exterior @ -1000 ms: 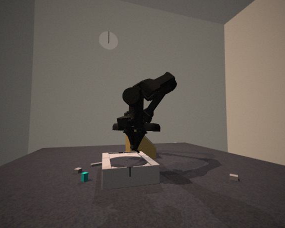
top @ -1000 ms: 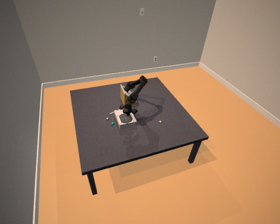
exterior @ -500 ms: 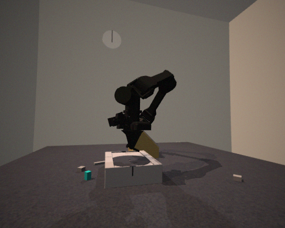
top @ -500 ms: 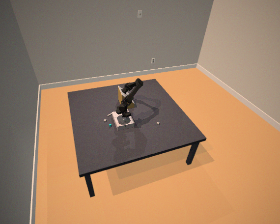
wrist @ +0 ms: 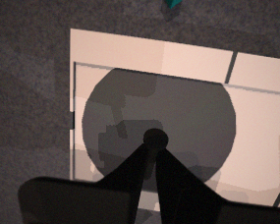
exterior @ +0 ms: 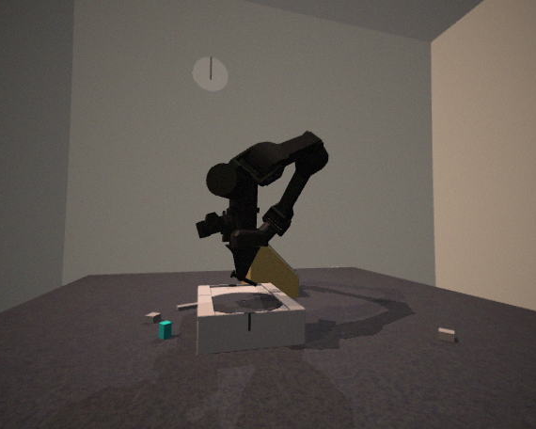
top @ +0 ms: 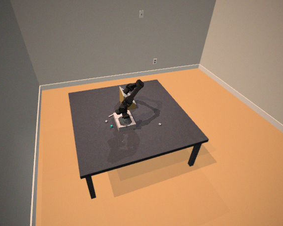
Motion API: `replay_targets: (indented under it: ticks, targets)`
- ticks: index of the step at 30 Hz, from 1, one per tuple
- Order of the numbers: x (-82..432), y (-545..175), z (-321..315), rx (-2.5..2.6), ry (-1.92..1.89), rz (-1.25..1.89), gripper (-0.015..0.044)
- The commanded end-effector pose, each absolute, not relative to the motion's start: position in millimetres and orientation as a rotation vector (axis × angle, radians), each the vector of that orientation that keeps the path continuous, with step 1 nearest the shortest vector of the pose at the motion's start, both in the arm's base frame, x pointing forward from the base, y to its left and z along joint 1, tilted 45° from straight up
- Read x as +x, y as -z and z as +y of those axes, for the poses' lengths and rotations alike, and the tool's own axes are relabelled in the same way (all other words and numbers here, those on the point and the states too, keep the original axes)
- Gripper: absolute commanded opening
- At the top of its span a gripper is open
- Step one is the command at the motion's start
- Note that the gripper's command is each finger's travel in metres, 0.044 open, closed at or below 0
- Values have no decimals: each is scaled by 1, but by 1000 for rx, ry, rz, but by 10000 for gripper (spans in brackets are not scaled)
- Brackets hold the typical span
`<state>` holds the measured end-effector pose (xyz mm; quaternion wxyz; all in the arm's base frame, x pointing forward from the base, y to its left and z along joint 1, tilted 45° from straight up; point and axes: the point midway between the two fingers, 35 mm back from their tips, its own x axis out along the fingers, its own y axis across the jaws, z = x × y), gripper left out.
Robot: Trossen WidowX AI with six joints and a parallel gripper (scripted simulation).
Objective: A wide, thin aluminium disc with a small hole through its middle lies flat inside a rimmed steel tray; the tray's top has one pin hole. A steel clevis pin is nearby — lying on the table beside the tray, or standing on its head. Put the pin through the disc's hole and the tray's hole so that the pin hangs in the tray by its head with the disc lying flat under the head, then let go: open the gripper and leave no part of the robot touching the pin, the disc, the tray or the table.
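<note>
Clamped shut on the clevis pin [wrist: 155, 140], poised above the aluminium disc [top: 125, 121] [exterior: 245, 302] [wrist: 187, 113] inside the steel tray [top: 126, 128] [exterior: 250, 331] [wrist: 118, 46]! Could easily jam on the rim of a hidden hole if lowered off-centre, shoving the disc sideways.

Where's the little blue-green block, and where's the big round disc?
Teal block [top: 111, 126] [exterior: 165, 330] [wrist: 173, 2]: top, exterior, wrist; its body.
Disc [top: 122, 123] [exterior: 222, 303] [wrist: 187, 105]: top, exterior, wrist; its flat face.
</note>
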<state>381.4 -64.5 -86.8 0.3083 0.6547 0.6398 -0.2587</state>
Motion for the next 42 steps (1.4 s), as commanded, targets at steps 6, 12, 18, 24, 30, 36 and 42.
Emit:
replay_targets:
  ticks: [6,12,18,24,30,36,42]
  targets:
    - [382,83,-62,1623,797,1583,0]
    - [382,80,-58,1521,903,1472,0]
    - [382,78,-51,1395,1022,1335,0]
    - [381,77,-45,1277,1120,1212,0]
    - [381,78,-38,1161,1205,1091,0]
    - [381,79,-32,1039,1282,964,0]
    - [381,79,-29,978,1316,899,0]
